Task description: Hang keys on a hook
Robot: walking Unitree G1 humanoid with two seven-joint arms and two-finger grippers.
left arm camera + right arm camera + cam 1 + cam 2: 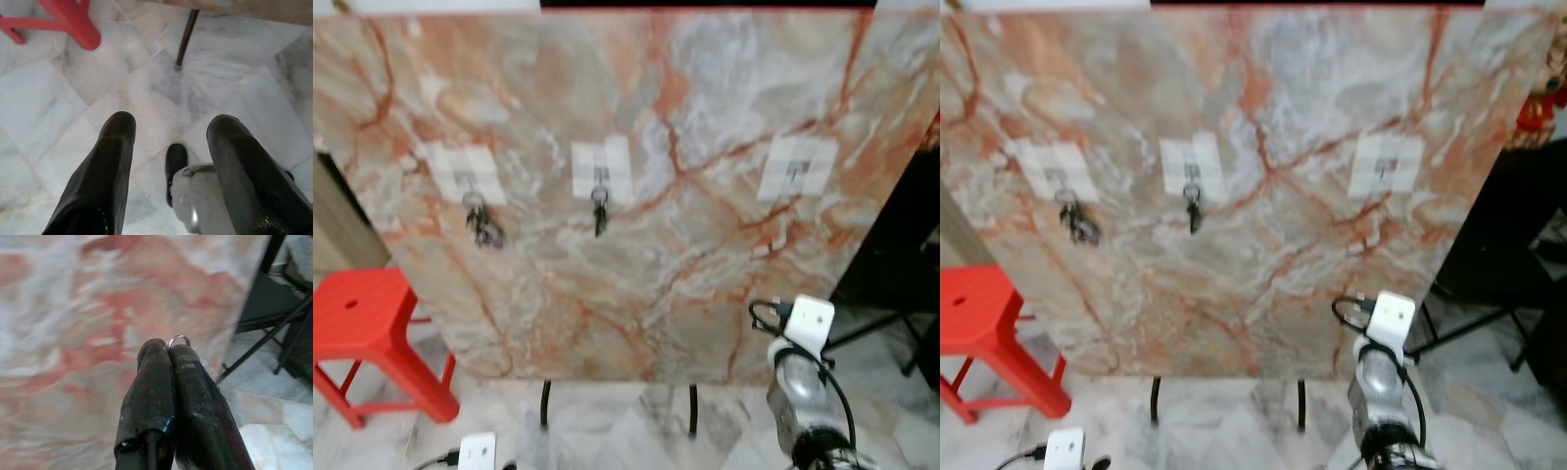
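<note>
Two black fingers of the right gripper (168, 350) pressed tight together, and a small silver key ring (178, 339) poked out from between their tips, pinched there; the keys themselves were hidden. Just beyond the tips stood the orange-veined marble board (636, 176), close but apart from the ring. From the head camera the right arm (803, 392) reached up toward the lower right part of the board, below the bare right hook (794, 171) on its white pad. Two other hooks each carried something: the left hook (465, 179) a dark bunch of keys (481, 223), the middle hook (600, 176) a single dark key (599, 213). Low down, the left gripper (168, 129) hung over the pale marble floor (73, 98), its fingers spread wide with nothing between them. A red stool (372, 338) stood beside the board's left edge
</note>
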